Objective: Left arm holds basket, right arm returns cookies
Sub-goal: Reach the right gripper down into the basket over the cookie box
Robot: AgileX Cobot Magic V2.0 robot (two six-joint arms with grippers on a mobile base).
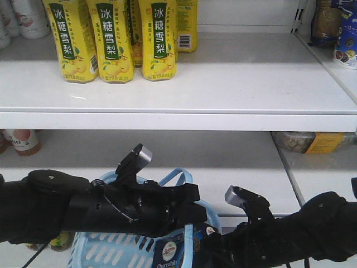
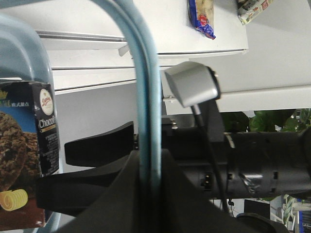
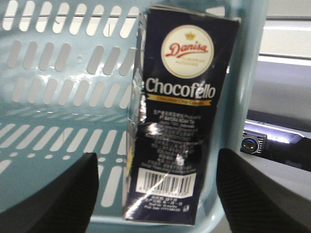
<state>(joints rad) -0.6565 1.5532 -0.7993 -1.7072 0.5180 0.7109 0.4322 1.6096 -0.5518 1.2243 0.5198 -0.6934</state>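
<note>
White store shelves (image 1: 251,84); yellow bottles (image 1: 114,39) (upper tier)

We are finding open gaps on both sides of the Chocofello cookie box (image 3: 180,121) between the spread fingers of the right gripper (image 3: 156,158), while the wall of the basket (image 3: 63,97) is closing in behind it and pear-drink bottles (image 1: 114,39) are crowding the left end of the upper shelf (image 1: 251,78).

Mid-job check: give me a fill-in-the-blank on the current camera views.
The dark navy cardboard cookie box stands in the light blue slotted plastic basket; its round logo reads ___.
The right gripper flanks the box with jaws ___.
The left gripper grips the basket's loop ___.
Yellow pear-drink bottles stand on the ___ of two shelves.
Missing: Danisa, open, handle, upper.
</note>
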